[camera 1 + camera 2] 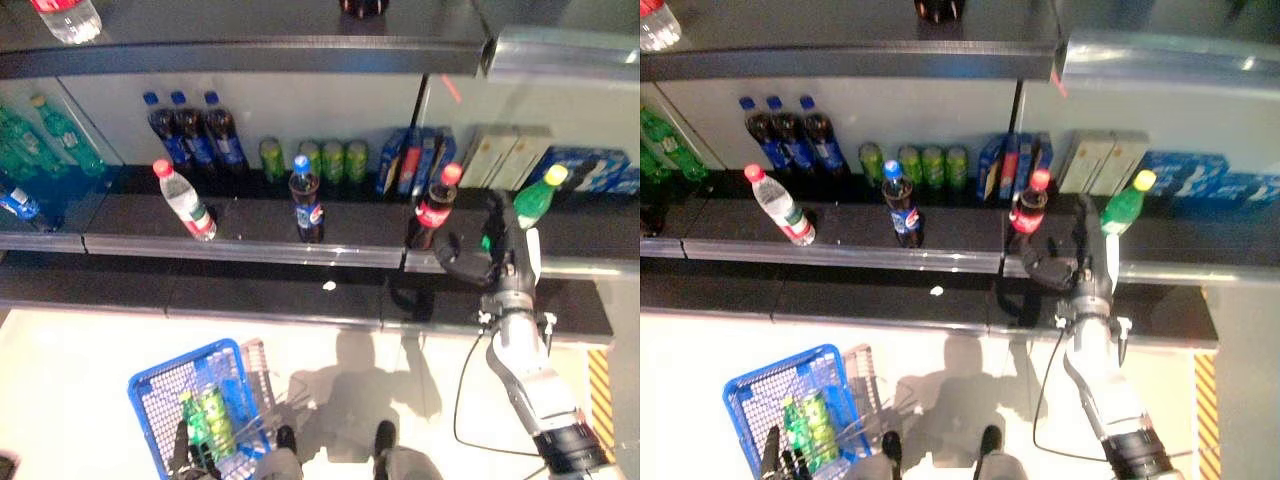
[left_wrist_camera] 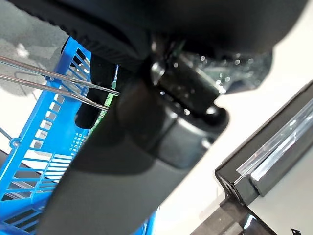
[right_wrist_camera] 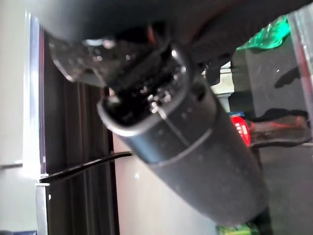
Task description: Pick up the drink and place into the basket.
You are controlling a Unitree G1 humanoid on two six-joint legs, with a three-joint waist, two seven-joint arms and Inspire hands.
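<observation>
Right hand at shelf front between red-capped cola bottle and green bottle, grasping nothing; fingers fully open. Left hand clenched on basket handle, carrying it.

No readable text, numbers or signs anywhere. Red label on the cola bottle near the right hand: print too small to make out. Blue label on the dark soda bottle at shelf centre: illegible. Red-and-white band on the clear water bottle further left: unreadable. Blue cartons behind, far: markings blurred.
</observation>
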